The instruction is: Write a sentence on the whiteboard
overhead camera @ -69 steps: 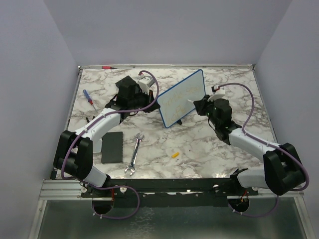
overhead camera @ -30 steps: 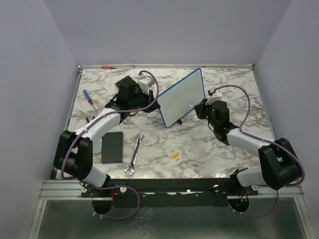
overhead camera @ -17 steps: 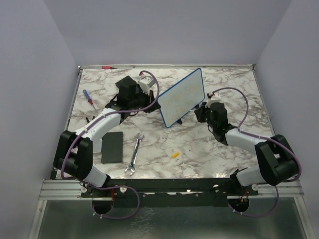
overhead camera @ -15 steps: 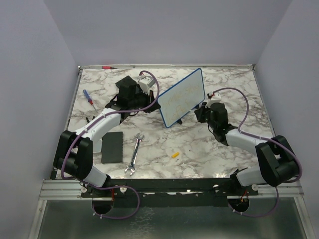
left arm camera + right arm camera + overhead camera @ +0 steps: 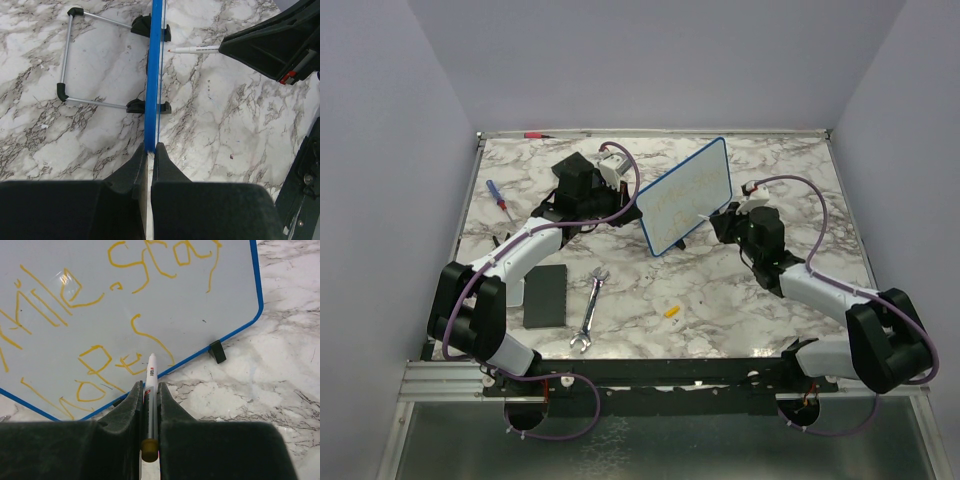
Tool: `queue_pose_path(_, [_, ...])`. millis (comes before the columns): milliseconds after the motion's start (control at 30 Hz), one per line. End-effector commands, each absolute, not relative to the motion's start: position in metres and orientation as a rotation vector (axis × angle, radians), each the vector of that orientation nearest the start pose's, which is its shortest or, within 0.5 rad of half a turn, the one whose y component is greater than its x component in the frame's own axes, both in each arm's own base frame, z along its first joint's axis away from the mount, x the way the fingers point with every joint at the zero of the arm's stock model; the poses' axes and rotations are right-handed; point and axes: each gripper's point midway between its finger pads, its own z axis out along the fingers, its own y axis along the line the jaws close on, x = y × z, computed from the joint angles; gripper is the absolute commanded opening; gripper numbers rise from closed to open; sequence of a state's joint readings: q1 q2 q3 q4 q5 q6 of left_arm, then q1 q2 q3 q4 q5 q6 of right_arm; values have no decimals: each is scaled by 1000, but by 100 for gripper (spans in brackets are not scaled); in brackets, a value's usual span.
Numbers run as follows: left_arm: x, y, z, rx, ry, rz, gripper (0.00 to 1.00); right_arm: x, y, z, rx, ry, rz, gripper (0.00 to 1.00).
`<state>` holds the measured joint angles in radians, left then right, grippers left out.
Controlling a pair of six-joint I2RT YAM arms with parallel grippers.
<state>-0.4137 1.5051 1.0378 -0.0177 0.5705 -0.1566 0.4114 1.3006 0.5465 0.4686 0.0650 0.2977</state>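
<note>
The whiteboard [image 5: 685, 195], white with a thin blue frame, stands tilted on small black feet at mid-table. My left gripper [image 5: 151, 148] is shut on its blue edge [image 5: 155, 75], at the board's left end [image 5: 638, 207]. The sentence [image 5: 100, 295] runs in yellow handwritten lines across the face, faint from above [image 5: 680, 190]. My right gripper [image 5: 148, 387] is shut on a white marker [image 5: 151, 371]. The marker [image 5: 195, 49] points at the lower right of the face, its tip just short of it. From above the right gripper [image 5: 725, 222] is beside the board's right side.
A wrench [image 5: 590, 310], a flat black pad [image 5: 545, 295] and a small yellow cap [image 5: 671, 310] lie near the front. A screwdriver [image 5: 497, 195] lies at the left, a red pen [image 5: 533, 133] on the far edge. A wire stand [image 5: 67, 60] sits behind the board.
My right arm with the marker dipped slightly along the board's lower right, then came back up. The whiteboard and my left arm have stayed put.
</note>
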Motion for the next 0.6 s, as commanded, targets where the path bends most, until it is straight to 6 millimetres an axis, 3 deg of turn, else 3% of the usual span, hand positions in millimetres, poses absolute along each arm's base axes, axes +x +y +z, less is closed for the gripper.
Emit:
queue_pose_path(0, [339,-261,174,646,2049,-928,0,369,166,139,-81,1867,447,1])
queue_pose_path(567, [340,-261,173,644,2052,-927,0,381,170,142,-68,1847,451,1])
